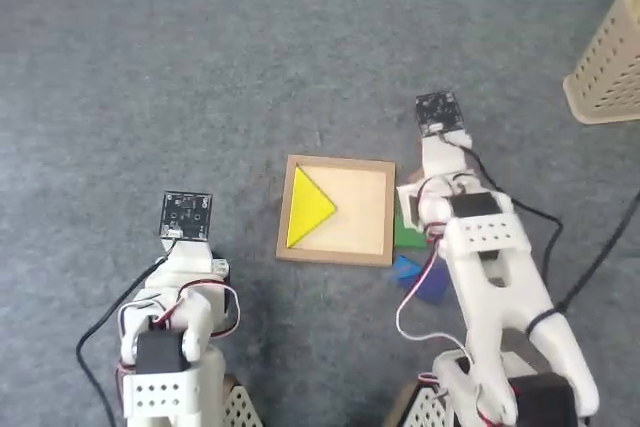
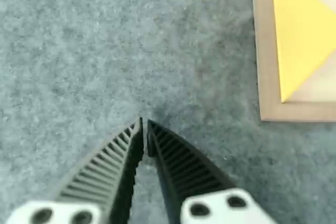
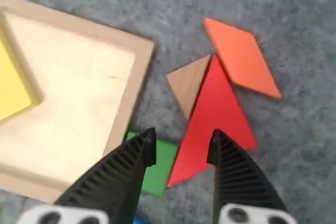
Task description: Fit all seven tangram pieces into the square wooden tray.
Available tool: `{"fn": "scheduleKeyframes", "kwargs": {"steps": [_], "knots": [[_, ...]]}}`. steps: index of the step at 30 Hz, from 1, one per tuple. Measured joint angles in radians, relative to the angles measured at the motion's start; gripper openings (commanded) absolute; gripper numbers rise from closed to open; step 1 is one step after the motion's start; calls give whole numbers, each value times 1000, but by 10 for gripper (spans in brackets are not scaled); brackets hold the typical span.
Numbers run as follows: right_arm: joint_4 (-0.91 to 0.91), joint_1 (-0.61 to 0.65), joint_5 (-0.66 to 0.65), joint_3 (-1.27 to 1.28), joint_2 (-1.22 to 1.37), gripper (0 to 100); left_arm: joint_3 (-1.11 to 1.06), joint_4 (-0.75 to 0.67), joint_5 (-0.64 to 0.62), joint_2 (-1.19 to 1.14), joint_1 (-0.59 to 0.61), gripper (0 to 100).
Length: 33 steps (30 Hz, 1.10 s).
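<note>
The square wooden tray [image 1: 335,160] mid-table holds only the yellow triangle [image 1: 305,207], one of seven; the red triangle [image 3: 215,119], orange parallelogram [image 3: 241,59], brown triangle [image 3: 190,82] and green piece [image 3: 160,169] lie loose at its 3 o'clock under the released right pincer [image 3: 181,142], with the left pincer [image 2: 144,124] clenched empty at 8 o'clock.

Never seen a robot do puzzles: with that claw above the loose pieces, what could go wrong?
The red triangle touches the brown triangle and the orange parallelogram, so grabbing it might drag those along. The open right claw hangs close to the wooden tray's rim and might bump it.
</note>
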<state>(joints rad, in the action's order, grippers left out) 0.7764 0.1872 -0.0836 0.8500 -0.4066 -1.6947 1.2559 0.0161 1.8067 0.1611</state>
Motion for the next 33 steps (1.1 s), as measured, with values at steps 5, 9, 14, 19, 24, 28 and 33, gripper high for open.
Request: {"fn": "scheduleKeyframes", "kwargs": {"steps": [5, 9, 14, 19, 24, 28, 33], "knots": [[68, -58, 0, -146, 155, 299, 0, 0, 0, 0, 0, 17], [75, -55, 0, -238, 325, 300, 0, 0, 0, 0, 0, 17], [92, -69, 0, -308, 460, 302, 0, 0, 0, 0, 0, 17], [115, -68, 0, -351, 523, 302, 0, 0, 0, 0, 0, 17], [115, -69, 0, -362, 560, 302, 0, 0, 0, 0, 0, 17], [115, -69, 0, -365, 562, 300, 0, 0, 0, 0, 0, 17], [115, -69, -3, -373, 595, 284, 0, 0, 0, 0, 0, 17]]}}
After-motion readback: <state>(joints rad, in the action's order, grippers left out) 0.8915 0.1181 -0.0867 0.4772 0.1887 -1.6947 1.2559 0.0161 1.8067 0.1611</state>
